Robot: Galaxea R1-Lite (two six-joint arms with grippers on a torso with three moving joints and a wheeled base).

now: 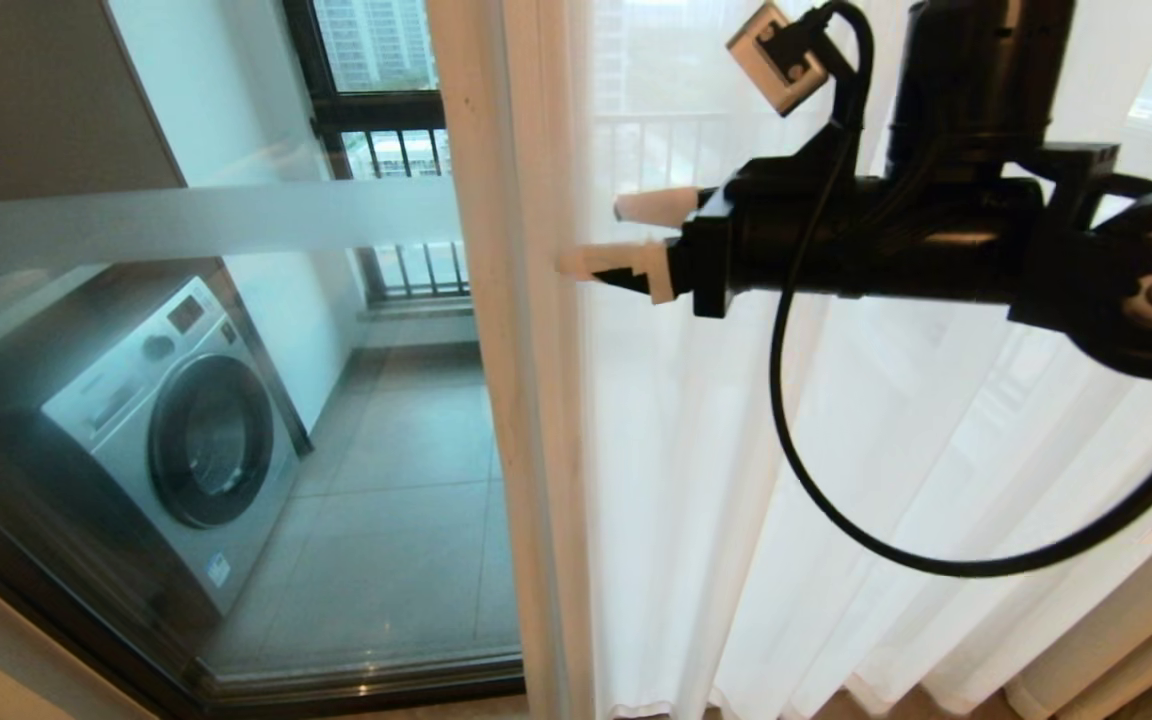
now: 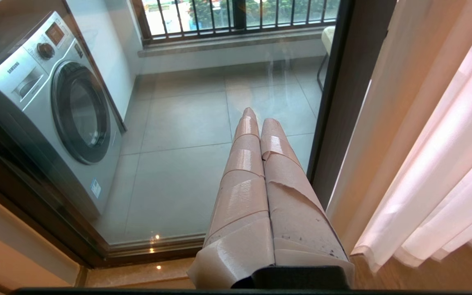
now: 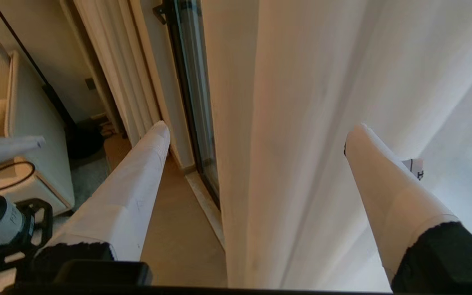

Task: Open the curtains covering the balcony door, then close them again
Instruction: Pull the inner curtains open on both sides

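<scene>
The sheer white curtains hang over the right half of the head view. Their leading edge runs down the middle, leaving the balcony door with its frosted band bare on the left. My right gripper reaches in level from the right, open, its tips at that edge. In the right wrist view the right gripper is spread wide, with the edge fold of the curtains hanging between the fingers, untouched. My left gripper is shut and empty, low in front of the door glass, beside the curtains.
A silver washing machine stands on the tiled balcony behind the glass, below a black-barred window. A thicker beige drape hangs at the lower right. The right wrist view shows a pale armchair and more drapes past the door frame.
</scene>
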